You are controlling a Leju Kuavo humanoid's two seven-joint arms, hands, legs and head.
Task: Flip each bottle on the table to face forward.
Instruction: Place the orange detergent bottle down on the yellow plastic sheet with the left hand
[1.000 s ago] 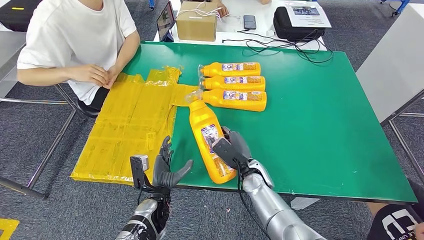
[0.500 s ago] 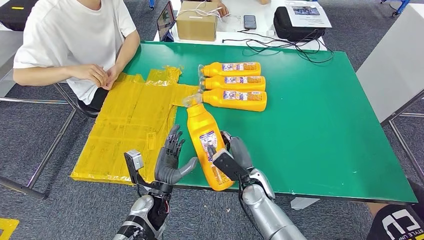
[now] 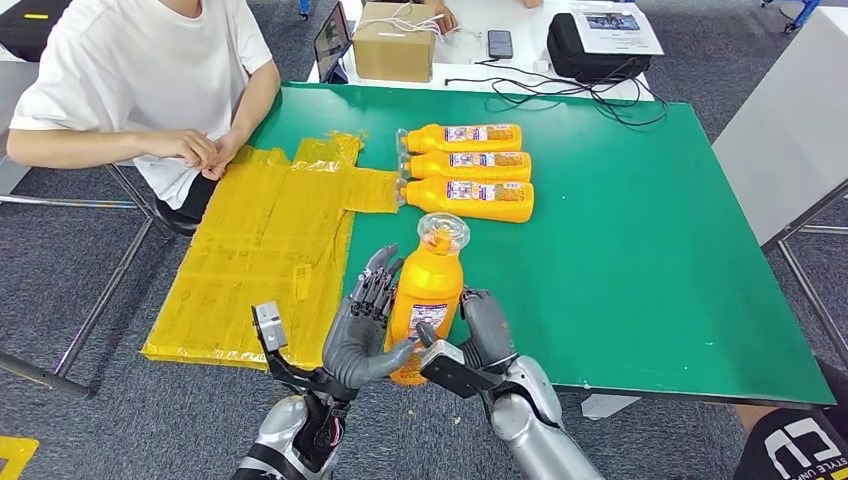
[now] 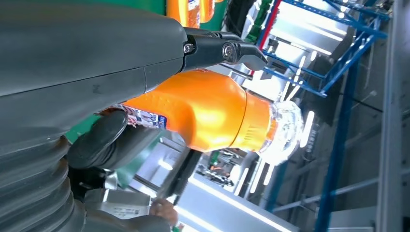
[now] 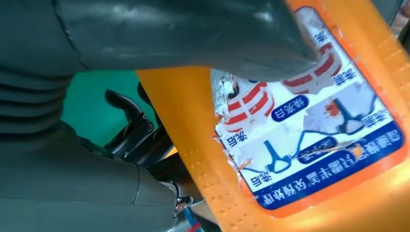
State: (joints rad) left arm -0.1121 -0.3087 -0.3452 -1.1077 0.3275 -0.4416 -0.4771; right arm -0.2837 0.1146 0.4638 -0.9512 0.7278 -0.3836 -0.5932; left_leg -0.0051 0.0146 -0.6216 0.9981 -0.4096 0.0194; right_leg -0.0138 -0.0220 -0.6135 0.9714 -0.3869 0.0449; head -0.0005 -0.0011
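Observation:
An orange bottle (image 3: 428, 295) with a clear cap stands raised upright near the front edge of the green table (image 3: 650, 250). My left hand (image 3: 365, 330) is open beside the bottle's left side. My right hand (image 3: 475, 345) grips it from the right. The left wrist view has the bottle (image 4: 208, 111) between the fingers and thumb of the left hand (image 4: 87, 63). The right wrist view shows its torn label (image 5: 309, 145) under the thumb of the right hand (image 5: 169, 29). Three more orange bottles (image 3: 465, 165) lie side by side further back, caps to the left.
A yellow taped sheet (image 3: 260, 250) covers the table's left part and overhangs it. A person in a white shirt (image 3: 150, 70) sits at the far left, hands on the table corner. Behind the table are a cardboard box (image 3: 395, 40), a black bag (image 3: 590, 50) and cables.
The bottle went from being held tilted in my right hand to standing upright off the surface. My left hand rose and closed in on its left side.

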